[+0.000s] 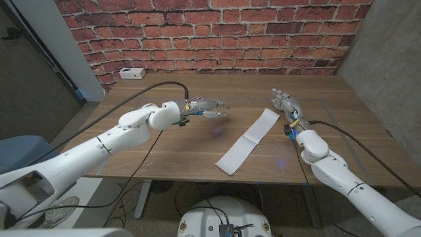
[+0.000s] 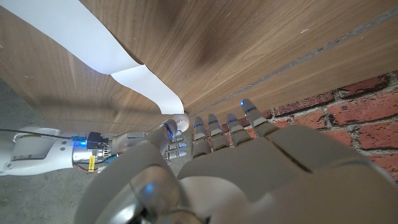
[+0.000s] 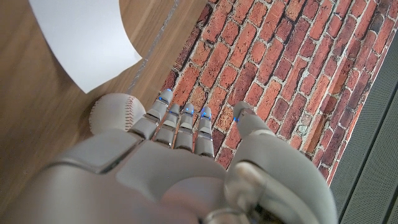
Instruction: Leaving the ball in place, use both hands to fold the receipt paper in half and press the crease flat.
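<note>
Receipt paper [image 1: 248, 141] lying unfolded on the wooden desk [image 1: 171, 148] between both arms, faint crease midway. Left robot hand [image 1: 209, 108] held over the desk, fingers spread, empty. Right robot hand [image 1: 285, 102] beyond the paper's far end, fingers apart, beside a baseball [image 3: 114, 112].

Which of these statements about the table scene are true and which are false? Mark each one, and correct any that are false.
1. The receipt paper lies on the table between the two hands. True.
2. The left hand grips the paper. False: it holds nothing.
3. A baseball sits beside the right hand. True.
4. The paper is already folded in half. False: it lies as a long strip with a bend across it.
5. The wall behind the table is plain white. False: it is brick.
</note>
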